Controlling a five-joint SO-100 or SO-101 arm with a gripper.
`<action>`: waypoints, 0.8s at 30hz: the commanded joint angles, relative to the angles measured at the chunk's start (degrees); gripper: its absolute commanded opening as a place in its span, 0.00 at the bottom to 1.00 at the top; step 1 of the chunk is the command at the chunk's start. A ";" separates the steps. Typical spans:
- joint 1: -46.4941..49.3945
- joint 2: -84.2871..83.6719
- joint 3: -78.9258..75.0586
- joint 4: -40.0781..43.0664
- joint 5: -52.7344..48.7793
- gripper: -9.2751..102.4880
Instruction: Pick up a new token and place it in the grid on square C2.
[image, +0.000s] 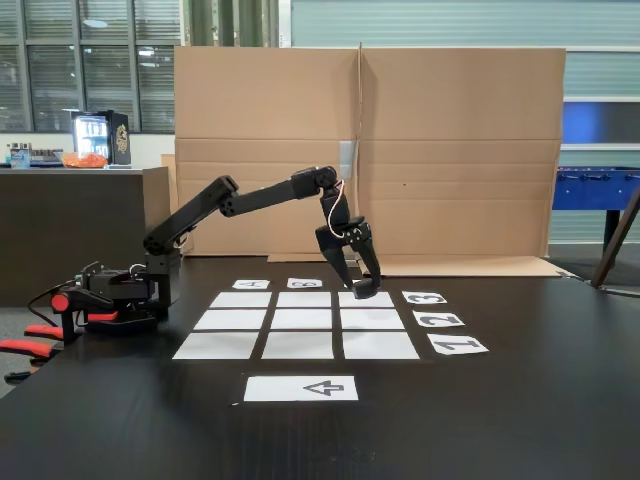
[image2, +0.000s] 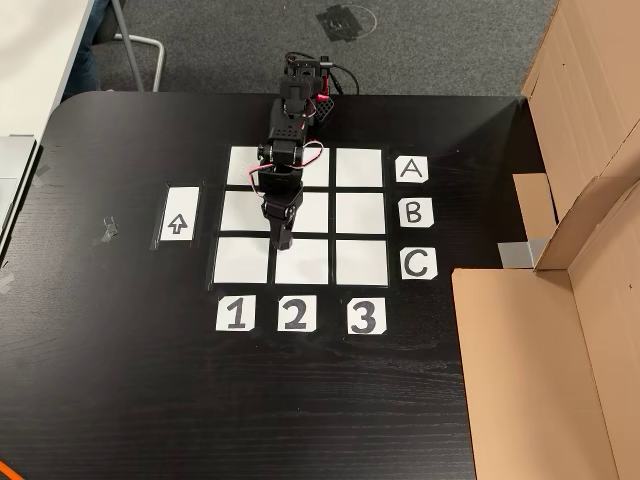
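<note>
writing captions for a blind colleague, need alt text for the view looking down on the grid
A black robot arm reaches across a 3x3 grid of white paper squares, its gripper over the bottom row's middle square. Cards read A, B, C and 1, 2, 3.

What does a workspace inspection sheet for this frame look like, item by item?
Surface: black table, matte.
Job's things: three-by-three grid of white paper rectangles edged by letter and number cards; square C2 partly under the gripper; small black token, possibly the dark lump at the tips, uncertain.
Clutter: white arrow sheet; grey tape scrap.
Grippers: black two-finger gripper over the B2/C2 border seen from above; jaw state unclear.
Cables: red-white wire looped at the wrist.
Surroundings: brown cardboard panels.
</note>
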 joint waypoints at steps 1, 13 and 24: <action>-1.05 -0.18 -2.55 -0.88 0.53 0.07; -3.69 -4.92 -5.27 -1.93 1.32 0.07; -4.13 -9.14 -9.32 -3.16 2.02 0.07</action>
